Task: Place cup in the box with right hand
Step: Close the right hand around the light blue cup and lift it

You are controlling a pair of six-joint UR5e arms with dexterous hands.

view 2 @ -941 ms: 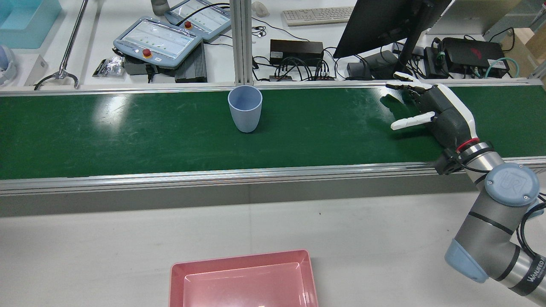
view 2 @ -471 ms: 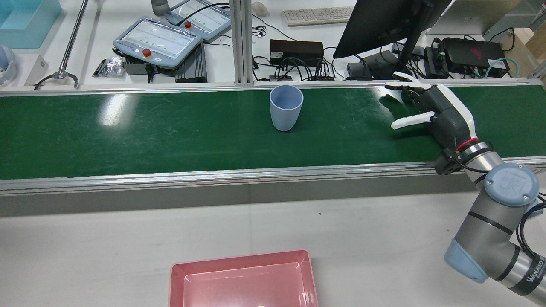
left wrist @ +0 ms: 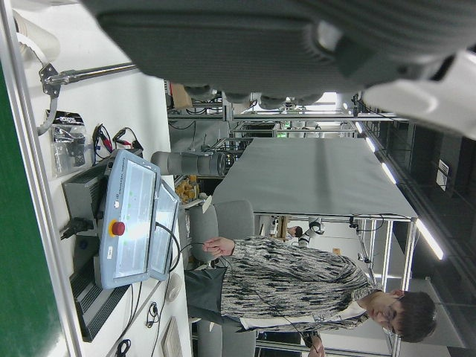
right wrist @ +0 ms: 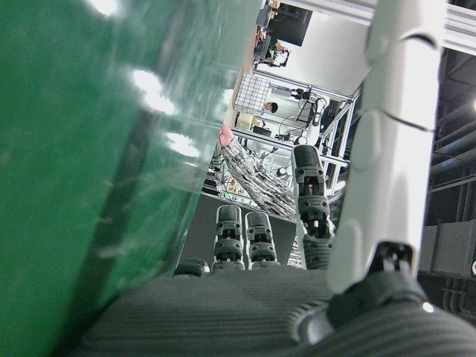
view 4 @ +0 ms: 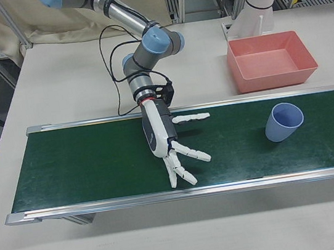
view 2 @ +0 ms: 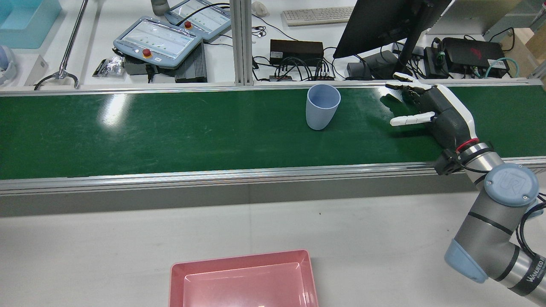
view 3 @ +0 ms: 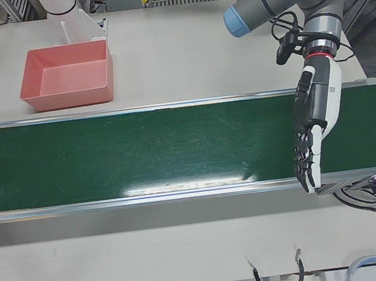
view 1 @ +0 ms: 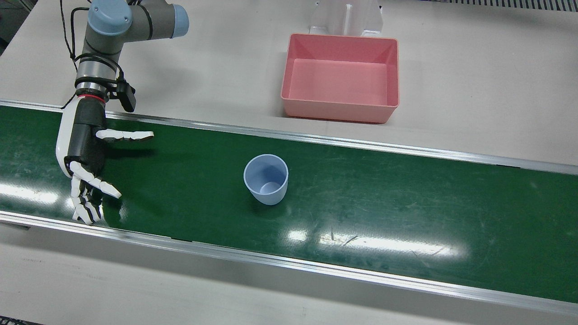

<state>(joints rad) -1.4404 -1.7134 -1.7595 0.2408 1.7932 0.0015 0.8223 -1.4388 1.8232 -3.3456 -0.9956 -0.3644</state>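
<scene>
Right hand (view 2: 431, 108): fingers (view 2: 411, 120) spread apart, holding nothing, palm turned toward the cup, low over the green belt (view 2: 170, 132) at its right end in the rear view.

Cup (view 2: 323, 106): pale blue, upright, mouth up, standing on the belt to the left of the spread fingers, well apart, toward the belt's far edge. Long axis vertical.

Left hand (view 3: 314, 132): fingers straight and apart, empty, at the belt's other end; far from the cup.

Box (view 2: 177, 273): pink, empty, on the near table.
</scene>
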